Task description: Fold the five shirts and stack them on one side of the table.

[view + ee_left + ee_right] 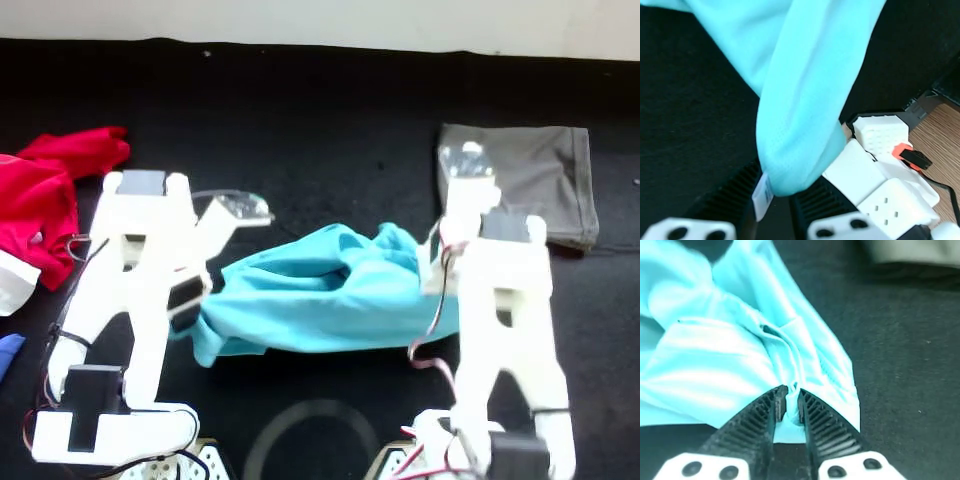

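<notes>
A turquoise shirt (320, 290) lies bunched on the black cloth, stretched between the two arms. My left gripper (188, 300) is shut on its left end; in the left wrist view the cloth (810, 75) hangs down into the gripper (777, 195), with a white label beside the fingers. My right gripper (440, 262) is shut on a pinched fold at the shirt's right end, and the right wrist view shows the fold (740, 340) held in that gripper (788, 407). A folded grey shirt (535, 180) lies flat at the back right.
Red shirts (50, 190) are heaped at the left edge, with a white cloth (15, 280) and a bit of blue (5, 352) below them. The black table cover (320, 120) stretches bare at the back. A white arm base (880, 145) stands on wood (937, 132).
</notes>
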